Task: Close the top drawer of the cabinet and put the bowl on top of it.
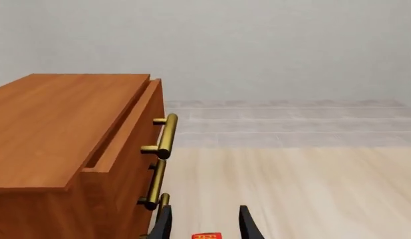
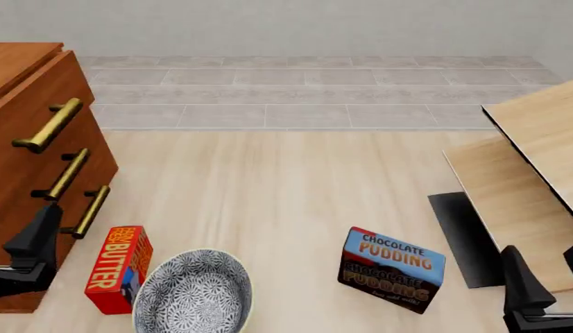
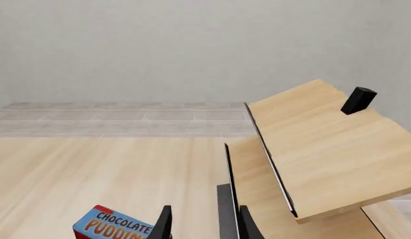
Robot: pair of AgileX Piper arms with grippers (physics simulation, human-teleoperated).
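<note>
At the far left of the table stands the cabinet (image 2: 28, 125), a large reddish-brown chest with three brass bar handles on its front. The top drawer (image 1: 129, 130) is pulled out a little: in the left wrist view a narrow gap shows between its front board and the top of the cabinet, so it is not closed. Its handle (image 2: 50, 125) is the highest of the three in the front view. The left gripper (image 2: 23, 253) is at the near left corner, just in front of the lower part of the cabinet; its two dark fingers (image 1: 164, 224) stand apart with a clear space between them and hold nothing. Just to the right of it lies the red butter box (image 2: 118, 269), flat, near the lowest drawer handle. Beside the box, a little nearer and to the right, sits the bowl (image 2: 193, 292) on the table (white with a dense black pattern, its opening facing up); it seems to touch or almost touch the box, I cannot tell which. Further right, well apart from the bowl, stands the chocolate pudding box (image 2: 391, 270), slightly tilted. At the right side there is pale light-wood furniture (image 2: 527, 173) with slanted boards and a dark base. The right gripper (image 2: 546, 284) is at the near right corner, close to this furniture; its fingers (image 3: 163, 223) are also spread and empty.
</note>
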